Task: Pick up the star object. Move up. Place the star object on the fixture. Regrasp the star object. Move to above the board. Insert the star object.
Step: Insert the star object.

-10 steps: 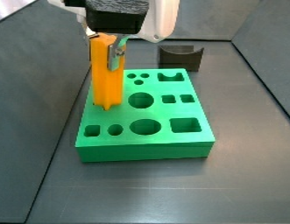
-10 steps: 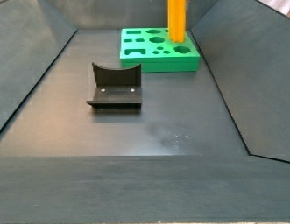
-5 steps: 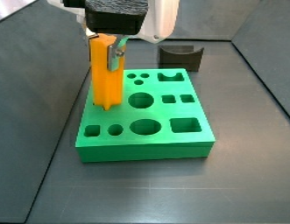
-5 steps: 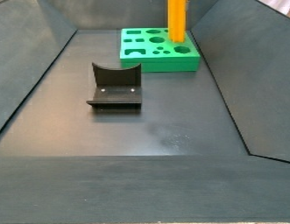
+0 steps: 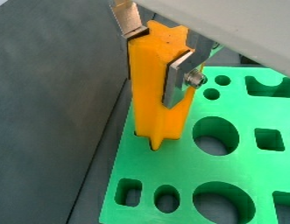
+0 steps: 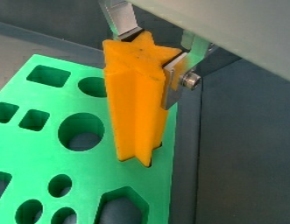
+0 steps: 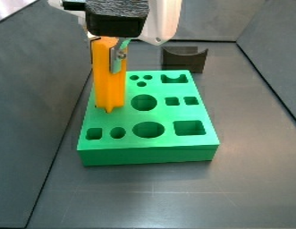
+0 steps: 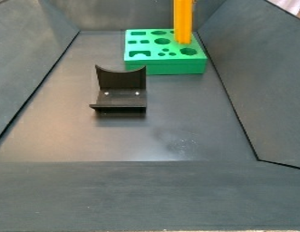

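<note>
A dark grey floor carries the board and spreads out bare in front of it in one side view. Sloping dark walls rise from this floor on each side of the board: one on the left and one on the right, with a back wall behind the board. Faint pale scuffs mark the floor well in front of the board. In a wrist view the same matt grey floor lies just beside the board's edge.
</note>
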Controlling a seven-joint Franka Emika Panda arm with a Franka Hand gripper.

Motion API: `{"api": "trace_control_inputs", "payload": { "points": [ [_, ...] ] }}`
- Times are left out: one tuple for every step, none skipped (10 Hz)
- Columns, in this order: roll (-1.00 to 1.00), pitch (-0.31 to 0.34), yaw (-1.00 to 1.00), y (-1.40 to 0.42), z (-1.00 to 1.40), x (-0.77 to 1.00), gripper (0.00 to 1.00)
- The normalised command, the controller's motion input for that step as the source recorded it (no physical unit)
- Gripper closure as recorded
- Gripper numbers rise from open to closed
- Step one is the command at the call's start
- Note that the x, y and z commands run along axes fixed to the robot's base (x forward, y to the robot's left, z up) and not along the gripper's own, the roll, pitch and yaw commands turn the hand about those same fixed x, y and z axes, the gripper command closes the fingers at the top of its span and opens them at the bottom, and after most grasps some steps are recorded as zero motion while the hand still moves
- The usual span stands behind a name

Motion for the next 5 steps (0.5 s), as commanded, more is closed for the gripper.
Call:
{"api": "trace_control_inputs", "payload": {
  "points": [
    [0.12, 0.000, 0.00, 0.00, -1.00, 0.09, 1.00],
    [0.15, 0.000, 0.00, -0.05, -1.00, 0.12, 1.00],
    [0.13, -0.003, 0.00, -0.07, -1.00, 0.13, 1.00],
    [0.13, -0.011, 0.00, -0.09, -1.00, 0.15, 1.00],
    [0.08, -0.020, 0.00, -0.20, -1.00, 0.07, 1.00]
  ]
}}
